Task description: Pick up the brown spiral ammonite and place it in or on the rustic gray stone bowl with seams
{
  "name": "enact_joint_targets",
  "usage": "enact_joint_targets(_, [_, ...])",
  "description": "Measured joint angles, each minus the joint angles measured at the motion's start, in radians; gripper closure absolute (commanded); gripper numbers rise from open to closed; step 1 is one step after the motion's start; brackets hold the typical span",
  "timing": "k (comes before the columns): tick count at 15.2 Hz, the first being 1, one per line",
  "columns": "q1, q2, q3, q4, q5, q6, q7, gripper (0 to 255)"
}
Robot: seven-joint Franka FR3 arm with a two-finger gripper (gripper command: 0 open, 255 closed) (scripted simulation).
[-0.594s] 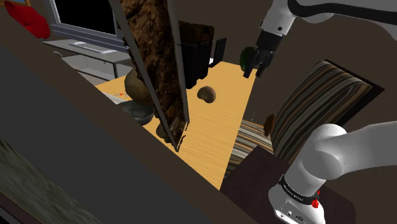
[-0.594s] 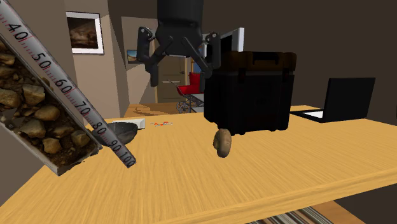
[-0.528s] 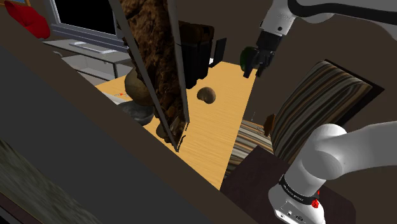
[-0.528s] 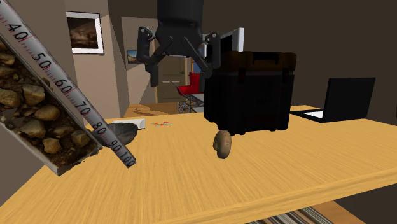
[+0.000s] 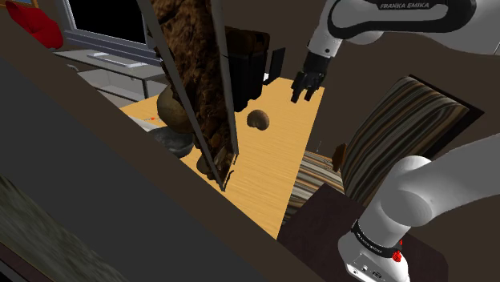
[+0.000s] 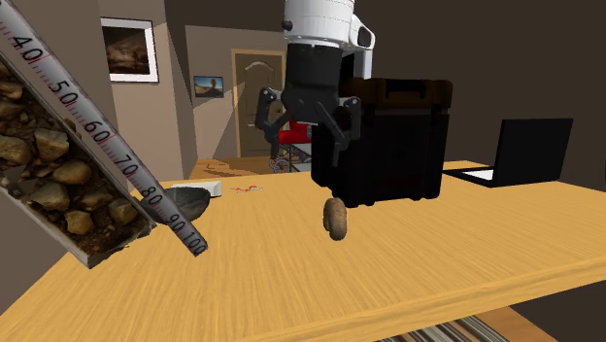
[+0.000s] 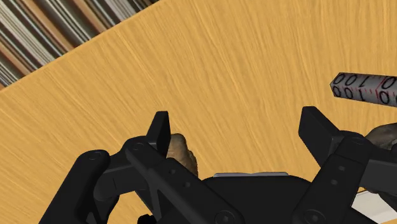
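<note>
Brown ammonite [image 6: 334, 218] rests on the table [image 6: 291, 282], apart from grey bowl [image 6: 187, 204].

"FRANKA EMIKA" on the arm [image 5: 405, 6] — 40 to 100 on the ruler [image 6: 105, 142].

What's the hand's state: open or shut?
Open. In the wrist view the hand's fingers stand wide apart above the table; the ammonite shows beside one finger, not clasped.

Wood table [image 6: 291, 282], black case [image 6: 384, 141] standing on it. By the second exterior view:
- Open laptop [image 6: 529, 146] just right of case.
- Tilted numbered tray of stones [image 6: 68, 185] well left of case.
- Door [image 6: 254, 102] and framed picture [image 6: 128, 49] behind case, to its left.
- Striped rug [image 6: 456, 333] past the table edge, in front of case.
</note>
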Motion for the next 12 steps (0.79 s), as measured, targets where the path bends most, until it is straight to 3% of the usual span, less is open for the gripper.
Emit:
enact_joint_targets(7, [0.019,0.246,-0.081,0.096,0.026,0.133,-0.154,0])
enact_joint_targets(12, [0.030,0.435,-0.119,0.220,0.075,0.180,-0.258,0])
